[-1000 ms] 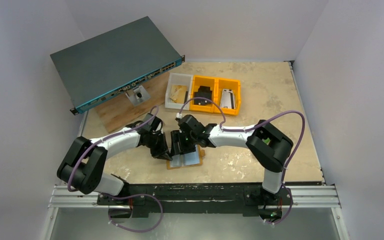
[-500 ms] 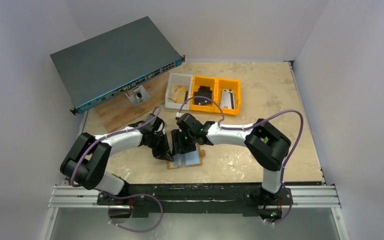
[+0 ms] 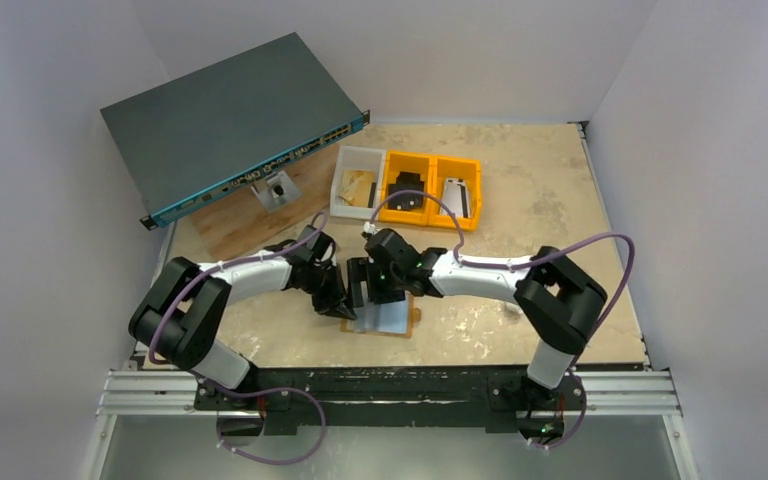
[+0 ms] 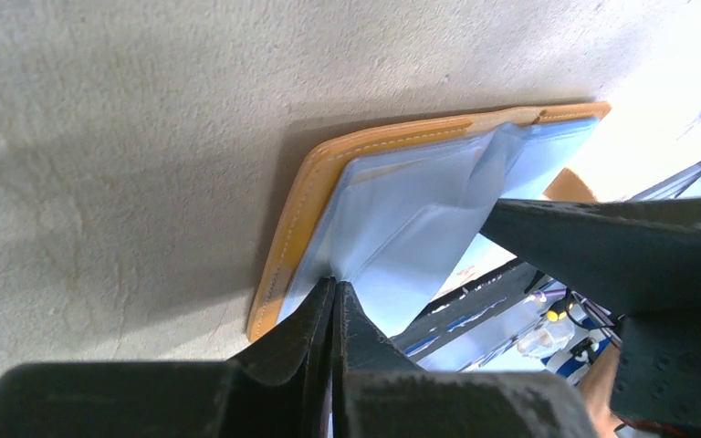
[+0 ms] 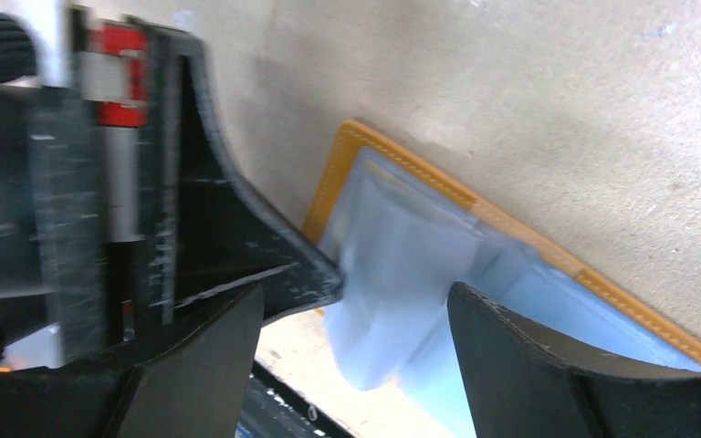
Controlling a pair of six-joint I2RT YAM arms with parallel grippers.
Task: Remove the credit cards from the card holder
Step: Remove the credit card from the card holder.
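Left hand [image 3: 344, 303] and right hand [image 3: 368, 292] meet tip to tip over card holder [image 3: 388, 320]. It lies spread open, blue-grey side up, on worktop [image 3: 520, 200] near the front edge, between the arms. Far side: white bin [image 3: 357, 182] with a tan piece in it; middle orange bin [image 3: 405, 188] with a black part; end orange bin [image 3: 457, 195] with a grey part. Some credit cards seem to lie out on the worktop at the right, partly hidden under the right arm.

Left wrist view: left hand [image 4: 333, 297] has its fingers pressed together, seemingly nipping a corner of the pale blue inner leaf [image 4: 420, 210], which creases up off the tan cover.

Right wrist view, blurred: right hand [image 5: 365, 356] has its fingers standing apart either side of the raised leaf, gripping nothing. Cannot tell whether a card sits inside.

Judgement: extraction step, pocket being held for access, some cards seemingly out already. Next move calls for the right hand to close on a card edge and draw it along the pocket, with the left holding the leaf firm.
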